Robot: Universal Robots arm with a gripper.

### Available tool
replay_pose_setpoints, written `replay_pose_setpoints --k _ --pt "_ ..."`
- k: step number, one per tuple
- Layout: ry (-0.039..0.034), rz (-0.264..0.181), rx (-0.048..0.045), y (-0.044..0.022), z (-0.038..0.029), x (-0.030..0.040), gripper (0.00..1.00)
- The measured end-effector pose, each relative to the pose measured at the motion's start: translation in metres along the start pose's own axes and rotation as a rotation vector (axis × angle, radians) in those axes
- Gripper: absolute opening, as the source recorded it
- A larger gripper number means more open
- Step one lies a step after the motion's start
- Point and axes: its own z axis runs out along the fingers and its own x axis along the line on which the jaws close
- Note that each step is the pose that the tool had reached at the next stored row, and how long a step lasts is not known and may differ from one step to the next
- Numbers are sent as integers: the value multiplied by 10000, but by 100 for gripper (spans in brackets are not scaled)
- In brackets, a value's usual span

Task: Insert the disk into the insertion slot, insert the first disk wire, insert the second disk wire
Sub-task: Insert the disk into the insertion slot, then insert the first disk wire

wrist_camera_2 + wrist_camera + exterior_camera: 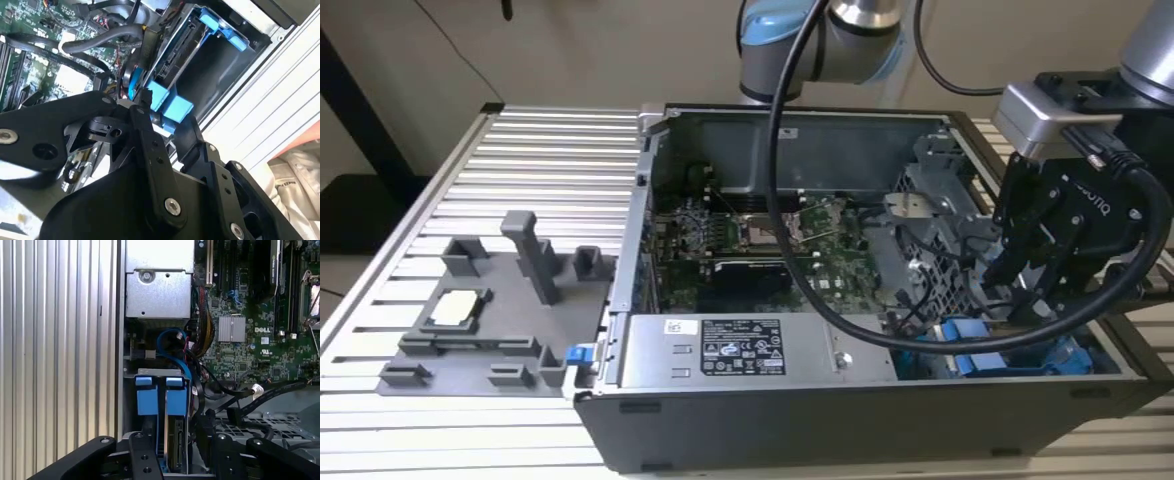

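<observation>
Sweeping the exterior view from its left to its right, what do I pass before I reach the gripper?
Grey parts fixture → silver power-supply box → perforated drive cage → gripper. The blue carriers overlap the gripper, so I leave them unplaced.

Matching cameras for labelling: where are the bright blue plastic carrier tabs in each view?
Exterior view: bright blue plastic carrier tabs low at the exterior view's right, under the black tool.
First wrist view: tabs just beyond the tool, beside the case wall.
Second wrist view: tabs just beyond the tool.
Shared landmark: green circuit board.
</observation>
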Motion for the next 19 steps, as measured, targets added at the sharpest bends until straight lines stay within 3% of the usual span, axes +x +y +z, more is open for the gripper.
replay_pose_setpoints --k 6,10,13,15,19 --pt "-4 -62 11 0 -11 -1 47" --pt "-5 -76 12 4 -134 0 47" --pt "-7 -83 28 5 -153 -4 47" --pt "-62 -100 177 9 -154 -3 47" --pt "-317 -163 624 17 -154 -4 47"
